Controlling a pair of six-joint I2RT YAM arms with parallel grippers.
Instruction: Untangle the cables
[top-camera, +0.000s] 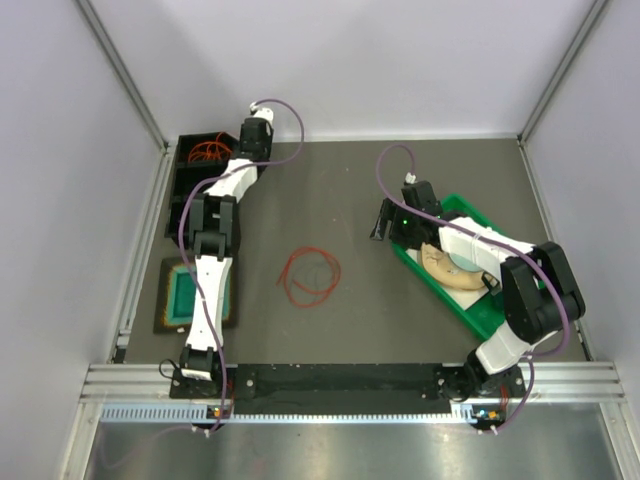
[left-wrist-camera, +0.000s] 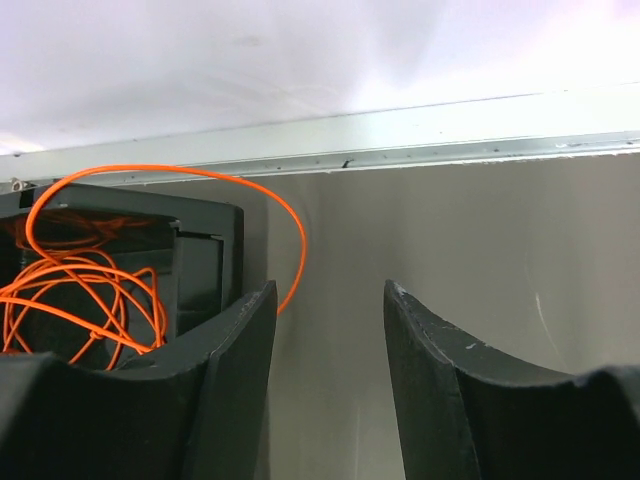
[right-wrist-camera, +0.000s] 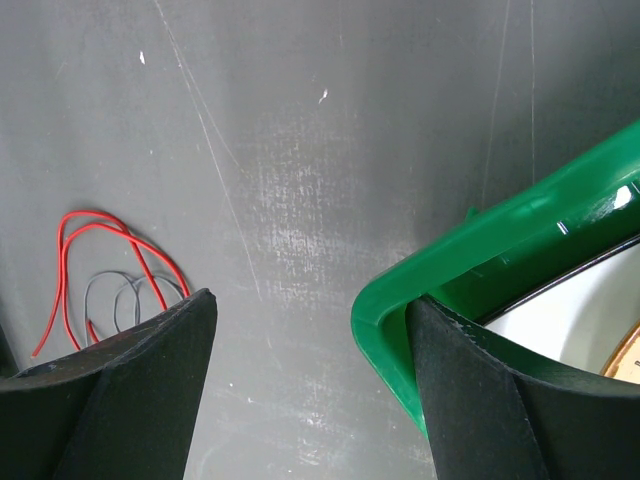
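Two cables lie loose on the grey table: a red cable (top-camera: 308, 276) in hand-sized loops, with a thin dark cable (top-camera: 320, 270) tangled inside them. The right wrist view shows the red cable (right-wrist-camera: 100, 240) and dark cable (right-wrist-camera: 115, 295) at its left edge. More orange cables (top-camera: 208, 152) (left-wrist-camera: 80, 290) are piled in the black bin (top-camera: 188, 178) (left-wrist-camera: 205, 260); one loop arches over its wall. My left gripper (top-camera: 258, 118) (left-wrist-camera: 330, 290) hangs open and holds nothing, just right of the bin, pointing at the back wall. My right gripper (top-camera: 382, 224) (right-wrist-camera: 310, 300) is open and holds nothing, at the green tray's corner.
A green tray (top-camera: 462, 207) (right-wrist-camera: 480, 240) at the right holds a white dish (top-camera: 447, 268) with something tan in it. My right arm lies over the tray. A teal square (top-camera: 188, 293) sits on a dark mat at the left. Walls enclose the table.
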